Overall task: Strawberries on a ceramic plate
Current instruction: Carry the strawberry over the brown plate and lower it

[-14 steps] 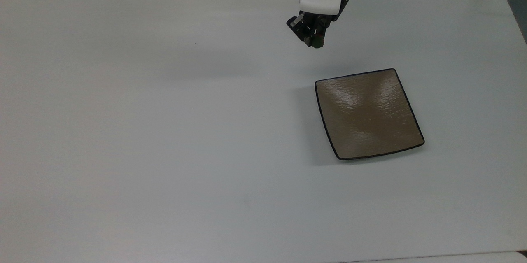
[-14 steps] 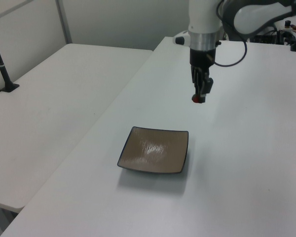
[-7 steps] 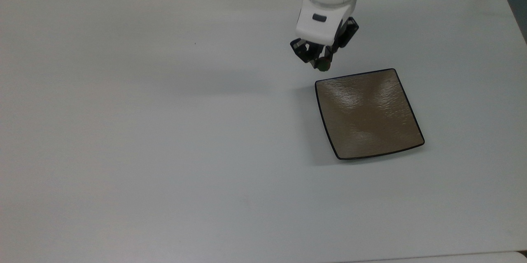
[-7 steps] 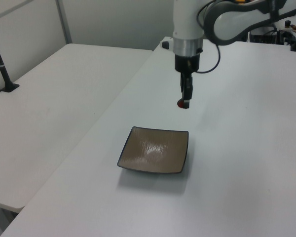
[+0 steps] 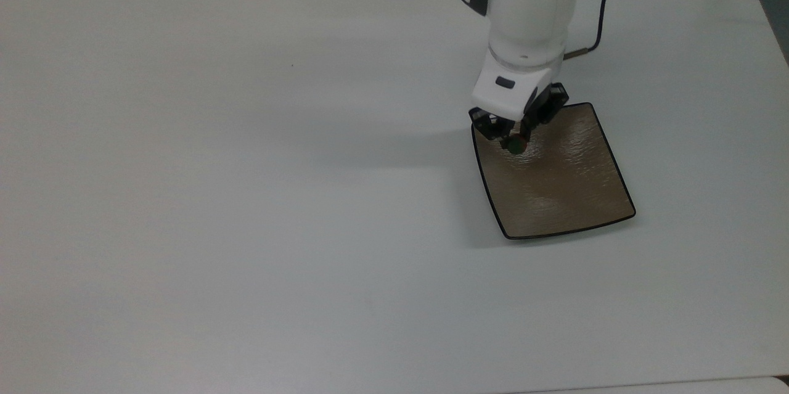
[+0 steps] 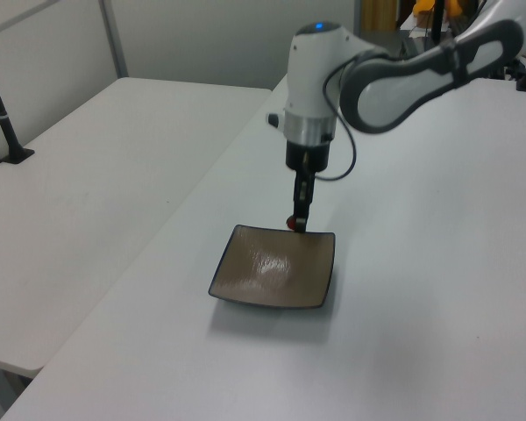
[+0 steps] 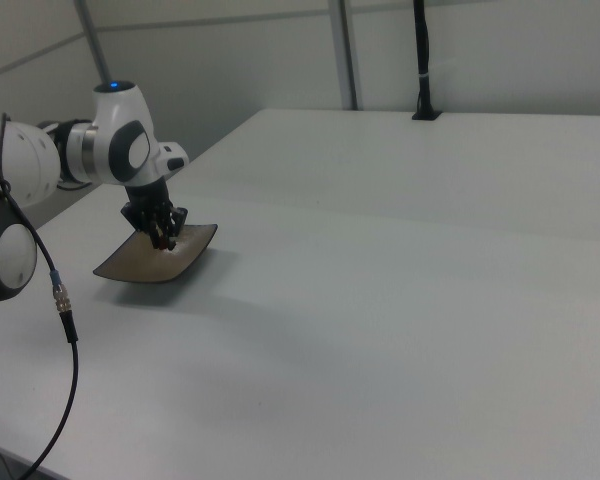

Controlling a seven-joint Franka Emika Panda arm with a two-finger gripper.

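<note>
The white table (image 5: 246,197) spreads wide and bare at the near side in the top view, and on it, toward the top view's right, lies the ceramic plate (image 5: 561,190): square, glossy tan-brown, with a thin black rim and a rippled sheen. In the left view the ceramic plate (image 6: 272,272) sits near the table's middle with its corners turned up; in the right view the ceramic plate (image 7: 145,262) appears as a low dark wedge at the right view's left.

My gripper (image 5: 515,142) hangs over the plate's far corner on the top view's left side, pointing down. My fingers are drawn in narrow and pinch the strawberry (image 5: 516,145), a tiny dark berry with a green cap, between their tips. In the left view my gripper (image 6: 296,223) comes down as a slim black stalk, and the strawberry (image 6: 292,224) shows as a red dot at its end, right at the plate's far edge. The berry does not touch the plate but hangs above it. In the right view my gripper (image 7: 162,238) sits low over the plate.

Behind it my white arm (image 5: 530,12) rises toward the table's far edge, a black cable (image 5: 601,8) looping off beside it.
</note>
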